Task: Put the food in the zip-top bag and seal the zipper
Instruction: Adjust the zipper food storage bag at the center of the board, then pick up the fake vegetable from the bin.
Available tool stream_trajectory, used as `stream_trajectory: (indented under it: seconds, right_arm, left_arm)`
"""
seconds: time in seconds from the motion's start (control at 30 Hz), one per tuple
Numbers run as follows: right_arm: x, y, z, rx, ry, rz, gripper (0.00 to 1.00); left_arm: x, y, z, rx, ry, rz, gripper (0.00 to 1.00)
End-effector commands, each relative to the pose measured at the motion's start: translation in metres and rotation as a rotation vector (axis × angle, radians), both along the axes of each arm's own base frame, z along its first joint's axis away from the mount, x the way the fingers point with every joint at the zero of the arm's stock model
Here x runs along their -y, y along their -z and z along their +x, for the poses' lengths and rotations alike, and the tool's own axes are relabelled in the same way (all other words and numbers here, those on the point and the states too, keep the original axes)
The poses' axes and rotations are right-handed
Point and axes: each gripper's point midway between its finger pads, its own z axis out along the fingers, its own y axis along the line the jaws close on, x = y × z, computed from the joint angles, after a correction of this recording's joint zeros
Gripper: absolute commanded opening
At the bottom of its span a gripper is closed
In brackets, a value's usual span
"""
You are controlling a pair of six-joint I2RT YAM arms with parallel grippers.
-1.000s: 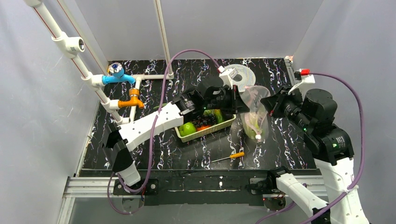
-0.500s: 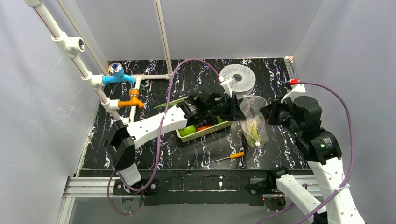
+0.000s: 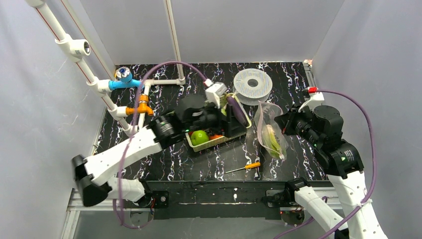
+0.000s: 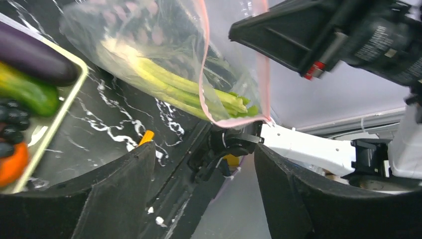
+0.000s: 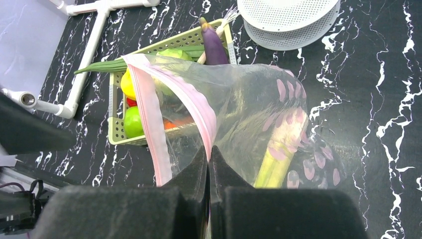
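The left tool (image 4: 203, 149) has drawn back from the zip-top bag (image 3: 266, 117). Half a second ago it was at the bag's mouth. Now it hangs over the pale-green basket (image 3: 219, 140) at centre frame, fingers spread wide with nothing between them. The pullback uncovers the grey spool (image 3: 253, 83) at upper centre, which was partly hidden a second ago. The right arm has moved lower.

The bag's mouth, spread round earlier, looks narrower from above. The white-green leek (image 5: 278, 154) lies inside the bag. The right tool (image 5: 209, 159) is clamped tight on the bag's mouth edge, where the pink zipper (image 5: 149, 119) runs down to its fingertips. The strip loops open in the right wrist view, unsealed and facing the basket.

The eggplant (image 3: 238, 110) leans on the basket's right rim, the side nearest the bag. The green apple (image 3: 200, 137) sits in the basket's lower left corner. The yellow pepper (image 5: 128, 84) is just above the apple in the right wrist view.

A narrow strip of bare bench (image 3: 199, 164) separates basket and bag. The widest open room lies at lower centre of the overhead view, broken only by an orange-handled screwdriver (image 3: 247, 166). The spool sits near the bag's upper edge, apart from it.
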Motion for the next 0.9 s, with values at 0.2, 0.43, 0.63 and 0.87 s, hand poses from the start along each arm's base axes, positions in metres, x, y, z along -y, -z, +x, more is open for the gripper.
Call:
stream_trajectory:
  seconds: [0.2,0.43,0.63,0.87]
  right_arm:
    - [0.017,-0.035,0.004,0.135,0.09,0.003,0.01]
    - [0.016,-0.031,0.006,0.127,0.08,-0.012,0.01]
    - [0.017,-0.028,0.006,0.129,0.085,-0.019,0.01]
    - [0.017,-0.03,0.006,0.14,0.078,-0.019,0.01]
  left_arm:
    - [-0.112,0.032,0.024,0.273,-0.266,0.335,0.74]
    - [-0.124,0.067,0.05,0.298,-0.375,0.495,0.78]
    - [-0.095,0.084,0.08,0.187,-0.481,0.465,0.82]
    - [-0.038,0.102,0.132,0.037,-0.576,0.42,0.83]
